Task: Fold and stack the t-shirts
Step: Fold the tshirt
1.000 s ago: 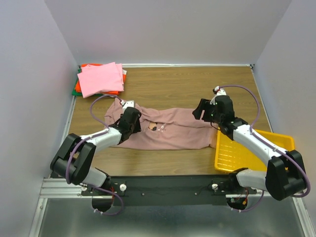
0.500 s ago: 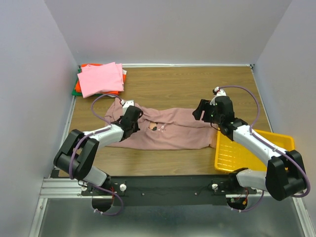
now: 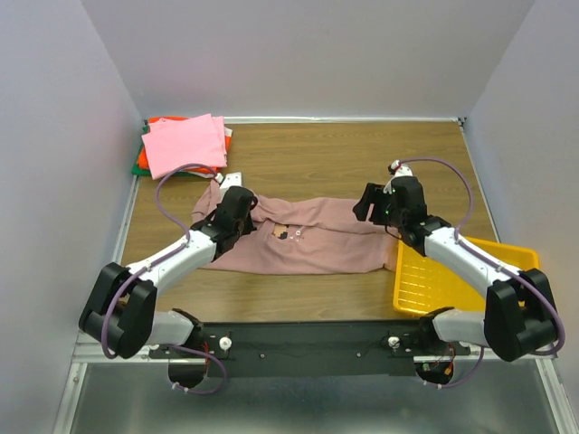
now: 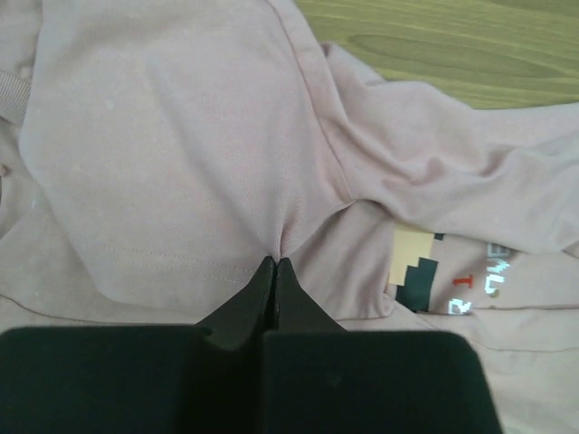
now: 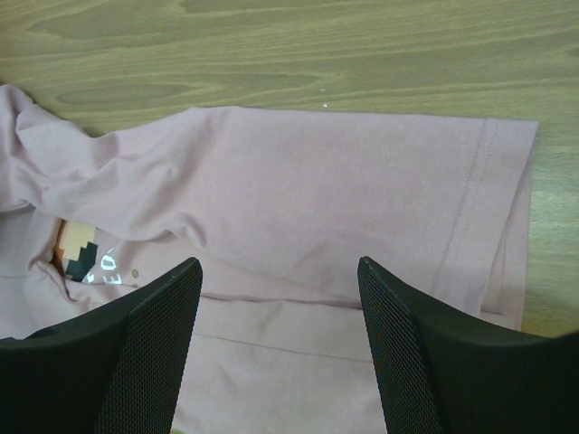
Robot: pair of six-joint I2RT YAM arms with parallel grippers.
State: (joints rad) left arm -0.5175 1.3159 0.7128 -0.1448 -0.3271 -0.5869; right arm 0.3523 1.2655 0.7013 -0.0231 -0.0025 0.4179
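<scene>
Flanking mauve t-shirt: tray, folded stack

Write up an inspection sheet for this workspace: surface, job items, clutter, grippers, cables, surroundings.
Surface: wooden table, nothing seen wrong.
Job's things: mauve-pink t-shirt lying rumpled mid-table; folded stack in the far left corner, bright pink on top, orange-red and green edges below.
Clutter: yellow tray at the near right, partly under the right arm.
Grippers: left gripper shut on a pinch of the shirt; right gripper open over the shirt.
Cables: purple cables loop above each arm.
Surroundings: grey walls on three sides.
</scene>
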